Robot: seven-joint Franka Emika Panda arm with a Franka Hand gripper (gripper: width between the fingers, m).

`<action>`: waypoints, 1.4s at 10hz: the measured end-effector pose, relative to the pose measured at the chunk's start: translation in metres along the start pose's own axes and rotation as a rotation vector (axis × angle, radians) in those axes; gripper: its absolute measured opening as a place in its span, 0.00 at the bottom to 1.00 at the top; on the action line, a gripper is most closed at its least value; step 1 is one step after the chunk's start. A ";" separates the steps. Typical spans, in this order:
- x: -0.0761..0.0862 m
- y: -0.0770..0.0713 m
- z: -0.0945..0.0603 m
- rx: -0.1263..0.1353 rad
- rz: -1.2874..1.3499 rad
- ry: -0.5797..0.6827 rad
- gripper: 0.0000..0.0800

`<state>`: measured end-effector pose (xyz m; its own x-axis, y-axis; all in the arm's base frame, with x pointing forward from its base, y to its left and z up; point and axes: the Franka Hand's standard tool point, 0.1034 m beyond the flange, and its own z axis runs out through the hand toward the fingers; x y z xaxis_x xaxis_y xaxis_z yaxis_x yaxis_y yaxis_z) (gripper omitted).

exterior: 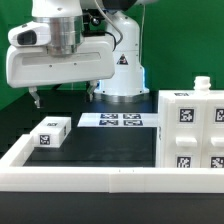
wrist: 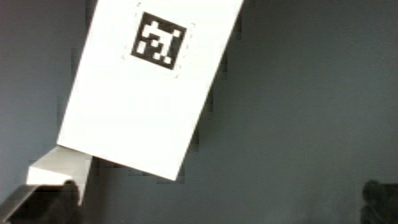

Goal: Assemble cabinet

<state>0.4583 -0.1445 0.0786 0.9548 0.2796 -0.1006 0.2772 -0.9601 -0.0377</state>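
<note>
Low white plastic border rail (exterior: 70, 172) fronts the table. Behind it, a small white tagged block (exterior: 50, 132) lies just below the gripper (exterior: 37, 97), whose jaws are apart, the block's long axis slanting across them. The large white plastic cabinet (exterior: 190, 128) stands well apart, toward the exterior view's right.

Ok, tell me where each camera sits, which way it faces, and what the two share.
Exterior view: off the arm, facing the table over the white border rail; sees the cabinet, marker board, small white block, plus the arm and gripper.
Wrist view: on the wrist, looking down at a tagged white block; its own dark fingers show, spread apart.
Shared: probably that block, and the gripper.
</note>
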 end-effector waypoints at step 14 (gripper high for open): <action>-0.035 0.025 0.047 -0.061 0.100 0.019 1.00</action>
<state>0.4266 -0.1779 0.0346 0.9798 0.1824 -0.0818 0.1855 -0.9821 0.0319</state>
